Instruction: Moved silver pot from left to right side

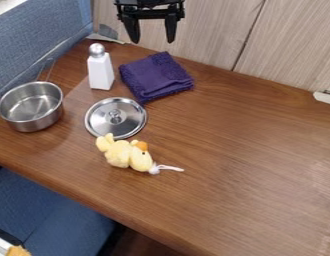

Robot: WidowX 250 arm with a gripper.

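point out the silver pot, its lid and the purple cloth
silver pot (33, 120): camera view, on its outer side wall
lid (131, 116): camera view, on its flat metal top, right of the knob
purple cloth (155, 77): camera view, on the middle of its folded top

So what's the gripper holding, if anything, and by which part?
Nothing: the gripper is open above the table's back edge, with no object between its fingers.

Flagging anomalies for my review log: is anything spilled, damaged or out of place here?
Nothing looks spilled or damaged. Slightly odd: a yellow plush toy lies among cookware, beside the metal lid, which rests apart from the silver pot.
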